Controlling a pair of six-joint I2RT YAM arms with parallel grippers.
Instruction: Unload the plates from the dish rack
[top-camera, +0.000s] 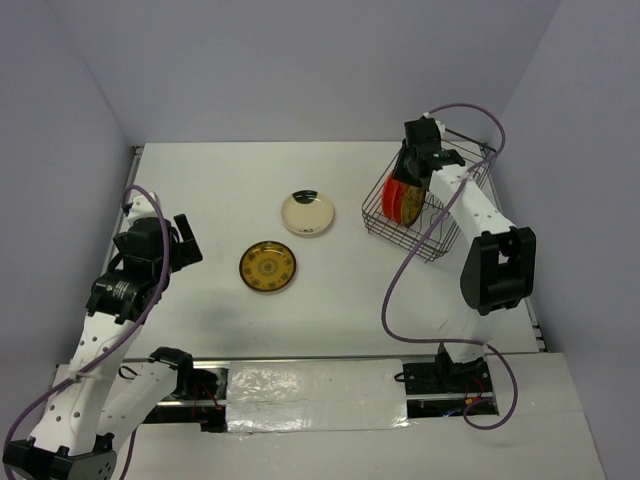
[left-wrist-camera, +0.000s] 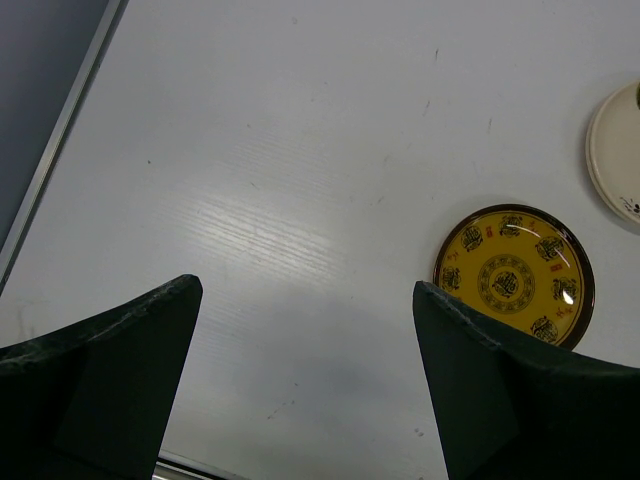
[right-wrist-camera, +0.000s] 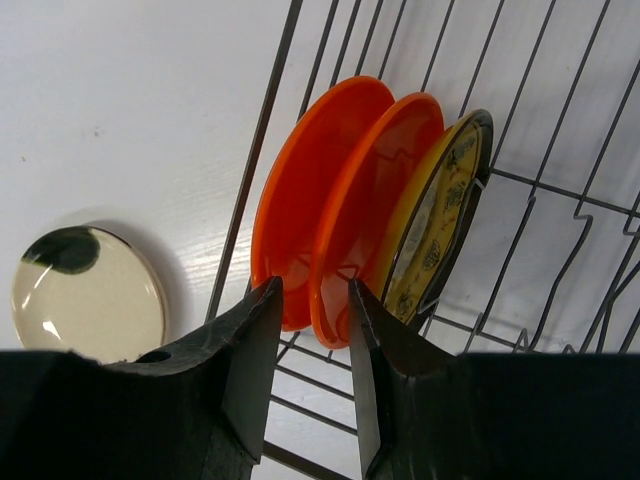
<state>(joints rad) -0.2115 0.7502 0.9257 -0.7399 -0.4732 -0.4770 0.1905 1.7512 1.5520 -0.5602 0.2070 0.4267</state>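
White table (top-camera: 330, 310), dish rack (top-camera: 400, 240) half behind right arm (top-camera: 470, 200), plates (right-wrist-camera: 320, 200) edge-on.

My table (top-camera: 330, 310) is flat and white, faintly scratched, with a soft glare across it. A grey metal rim (left-wrist-camera: 60, 140) runs along its left edge. Pale lavender walls (top-camera: 300, 70) close it in on three sides. A shiny, crinkled sheet (top-camera: 310, 385) covers the near edge.
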